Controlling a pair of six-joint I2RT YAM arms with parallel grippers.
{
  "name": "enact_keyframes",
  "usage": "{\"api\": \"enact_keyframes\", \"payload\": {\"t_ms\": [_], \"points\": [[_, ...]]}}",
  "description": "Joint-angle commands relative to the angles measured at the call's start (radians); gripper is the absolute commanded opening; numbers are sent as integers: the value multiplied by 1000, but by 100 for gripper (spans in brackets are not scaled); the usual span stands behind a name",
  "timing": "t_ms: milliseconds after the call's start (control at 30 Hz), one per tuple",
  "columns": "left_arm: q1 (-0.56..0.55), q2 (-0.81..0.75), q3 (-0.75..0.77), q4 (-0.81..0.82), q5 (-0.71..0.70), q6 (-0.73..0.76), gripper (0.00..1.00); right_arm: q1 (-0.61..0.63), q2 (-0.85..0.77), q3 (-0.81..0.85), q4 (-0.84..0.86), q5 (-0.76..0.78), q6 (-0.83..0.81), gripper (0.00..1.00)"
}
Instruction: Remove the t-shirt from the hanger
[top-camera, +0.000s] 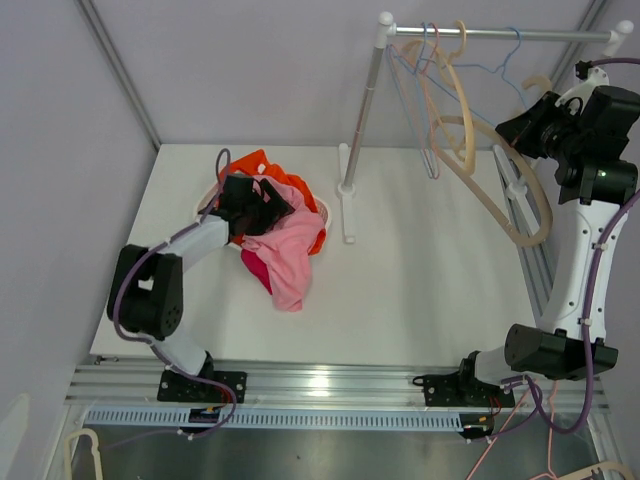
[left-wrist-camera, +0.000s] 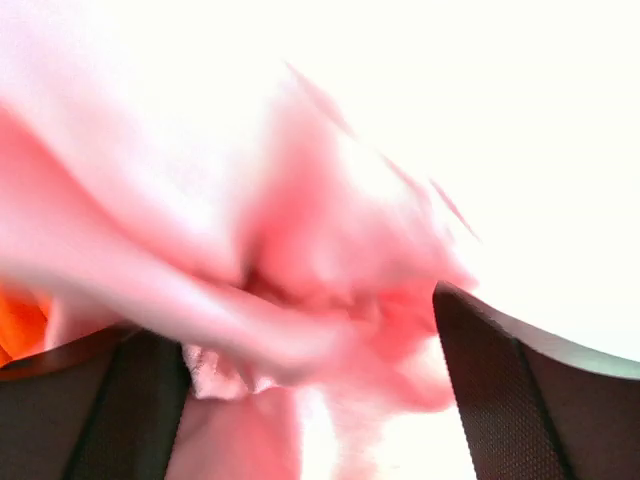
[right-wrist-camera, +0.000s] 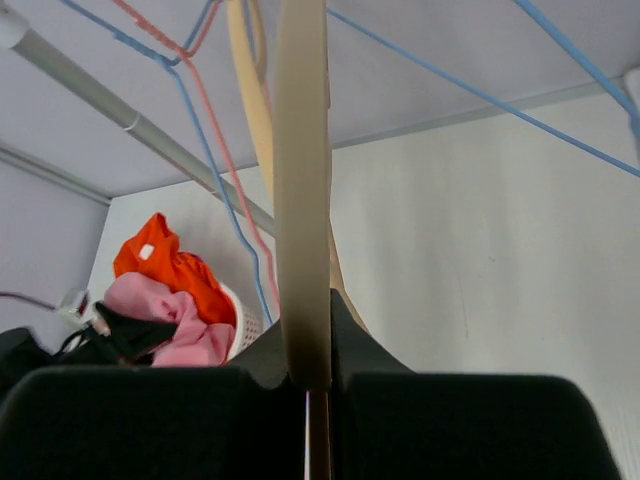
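The pink t-shirt (top-camera: 284, 252) lies crumpled on the table, off any hanger, trailing from a pile with an orange garment (top-camera: 268, 168). My left gripper (top-camera: 262, 203) sits over that pile. In the left wrist view it (left-wrist-camera: 300, 345) is open, its fingers (left-wrist-camera: 530, 400) wide apart with blurred pink t-shirt fabric (left-wrist-camera: 330, 250) between and beyond them. My right gripper (top-camera: 516, 130) is raised by the rack and shut on a bare beige hanger (top-camera: 500, 190). In the right wrist view (right-wrist-camera: 318, 350) the jaws pinch the hanger's flat arm (right-wrist-camera: 303, 200).
A white basket (top-camera: 326, 210) holds the clothes pile at the table's back left. A metal rack (top-camera: 480, 33) on a white post (top-camera: 348, 170) carries blue, pink and beige wire hangers (top-camera: 432, 90). Aluminium rails run along the near and right edges.
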Motion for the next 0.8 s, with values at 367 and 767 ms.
{"api": "enact_keyframes", "payload": {"t_ms": [367,767], "points": [[-121,-347,21,-197,-163,45,100,0,-121,-93,-164,120,-75,0],[-201,-502,38,-246,-239,90,99,71,-123,-3,-334,655,-129,0]]}}
